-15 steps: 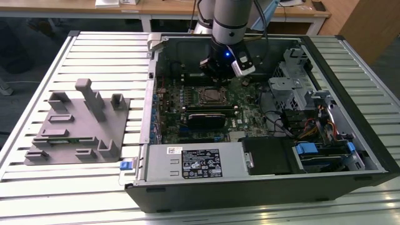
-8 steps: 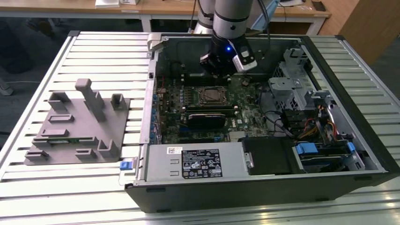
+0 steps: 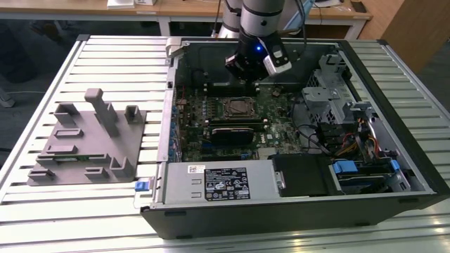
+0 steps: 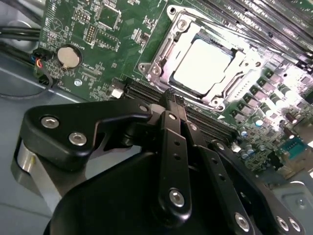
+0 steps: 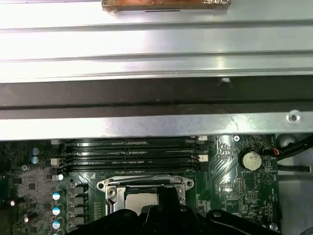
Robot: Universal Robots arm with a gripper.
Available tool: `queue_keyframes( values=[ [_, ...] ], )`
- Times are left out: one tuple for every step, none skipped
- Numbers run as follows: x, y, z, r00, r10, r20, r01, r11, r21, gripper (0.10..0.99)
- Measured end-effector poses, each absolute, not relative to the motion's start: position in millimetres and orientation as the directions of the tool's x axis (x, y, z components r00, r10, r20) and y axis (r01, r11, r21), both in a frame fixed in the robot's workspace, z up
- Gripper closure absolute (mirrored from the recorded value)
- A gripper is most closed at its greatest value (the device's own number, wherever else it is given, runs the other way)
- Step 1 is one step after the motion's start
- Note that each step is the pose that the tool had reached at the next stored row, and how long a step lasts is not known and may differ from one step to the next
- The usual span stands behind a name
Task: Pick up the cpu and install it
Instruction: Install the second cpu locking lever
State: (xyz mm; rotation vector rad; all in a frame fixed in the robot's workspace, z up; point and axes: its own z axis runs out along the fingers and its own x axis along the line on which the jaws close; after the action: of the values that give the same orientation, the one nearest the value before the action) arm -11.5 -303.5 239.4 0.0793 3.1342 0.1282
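Note:
The cpu [image 4: 203, 66], a pale silvery square, lies flat inside the metal-framed socket [image 4: 161, 54] on the green motherboard. The first wrist view also has the cpu [image 5: 138, 199] in it, partly hidden behind my black fingers. My gripper [image 4: 171, 98] hangs above the board beside the socket, over the memory slots, with its fingertips [image 4: 168, 117] pressed together and nothing between them. In the exterior view my gripper [image 3: 247, 78] hovers inside the open computer case just behind the socket [image 3: 237, 107].
A grey plastic fixture [image 3: 88, 139] with upright blocks stands on the slatted table at the exterior view's left. Inside the case are the power supply [image 3: 221, 182], drive cage [image 3: 334, 100] and loose cables [image 3: 351, 145]. Memory slots [image 5: 129, 154] and a coin cell [image 5: 251, 159] sit near the socket.

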Motion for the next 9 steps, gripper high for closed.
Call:
queue_keyframes(
  values=[
    [-11.5, -304.9, 239.5, -0.999, 0.051, -0.002, 0.05, 0.995, 0.081, 0.98],
    [-11.5, -306.6, 239.4, -0.999, 0.051, -0.002, 0.05, 0.995, 0.082, 0.98],
    [-11.5, -308.4, 239.5, -0.999, 0.051, -0.002, 0.05, 0.995, 0.081, 0.98],
    [-11.5, -310.4, 239.5, -0.999, 0.051, -0.002, 0.05, 0.995, 0.082, 0.98],
    [-11.5, -312.6, 239.5, -0.999, 0.051, -0.002, 0.05, 0.995, 0.082, 0.98],
    [-11.5, -314.7, 239.5, -0.999, 0.051, -0.002, 0.05, 0.995, 0.082, 0.98],
    [-11.5, -317.1, 239.5, -0.999, 0.051, -0.002, 0.05, 0.995, 0.082, 0.98],
    [-11.5, -319.3, 239.5, -0.999, 0.051, -0.002, 0.05, 0.995, 0.082, 0.98],
    [-11.5, -321.3, 239.5, -0.999, 0.051, -0.002, 0.05, 0.995, 0.082, 0.98]
  ],
)
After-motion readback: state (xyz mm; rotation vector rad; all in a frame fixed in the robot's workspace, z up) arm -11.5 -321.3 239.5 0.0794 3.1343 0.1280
